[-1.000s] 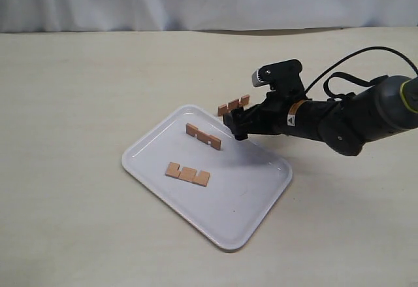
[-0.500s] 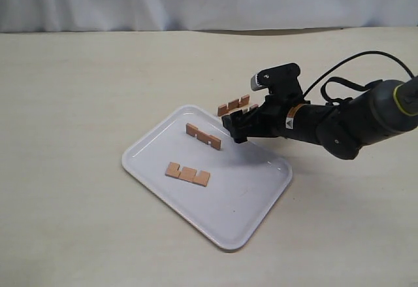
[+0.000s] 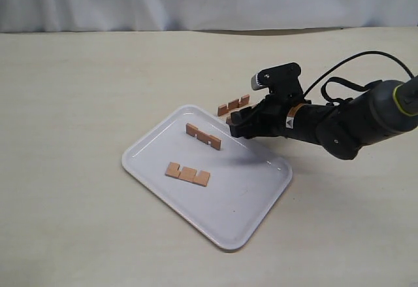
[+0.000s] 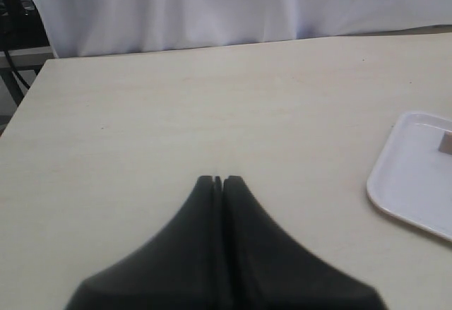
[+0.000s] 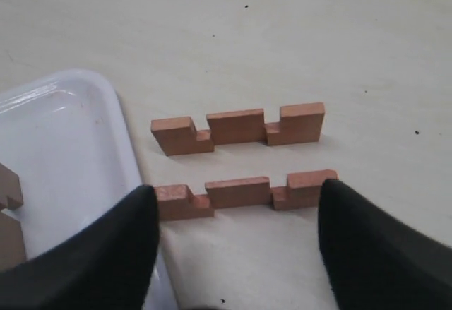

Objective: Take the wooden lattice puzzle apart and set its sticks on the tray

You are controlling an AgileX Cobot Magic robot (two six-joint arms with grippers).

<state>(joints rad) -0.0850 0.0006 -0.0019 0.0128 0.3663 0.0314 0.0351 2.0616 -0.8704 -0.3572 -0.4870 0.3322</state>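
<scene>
Wooden lattice puzzle sticks: four, all separate, none interlocked.

Left gripper [image 4: 217, 181]: black fingers pressed flat together, nothing between them, well above bare tan table [image 4: 176, 98]. The white tray [image 4: 413, 183] is off to one side of it, well apart. This gripper does not show in the exterior view.

Tray, exterior view: lies left of the right gripper [image 3: 238, 127], with its near corner just beside the fingertips. Two sticks are on it, the front one flat, the rear one on its edge. The front tray stick [image 3: 188, 174] is the farther from the gripper. The rear tray stick [image 3: 203, 136] is nearer, a short way off the fingertips. The two are apart and not touching.

Two more sticks lie on the table just outside the tray's rim, side by side and nearly parallel, with a gap between them. The far table stick [image 5: 238, 128] lies just beyond the fingertips. The near table stick [image 5: 244, 192] lies between the spread fingers [image 5: 92, 253], one end at each tip. Cannot tell whether the pads press it. Both have their notches opening away from the gripper.

Right gripper: jaws wide apart, bracketing the near stick lengthwise, low at table level.

Right arm: small orange label [image 3: 291, 119] behind the wrist, its print too small to read.
</scene>
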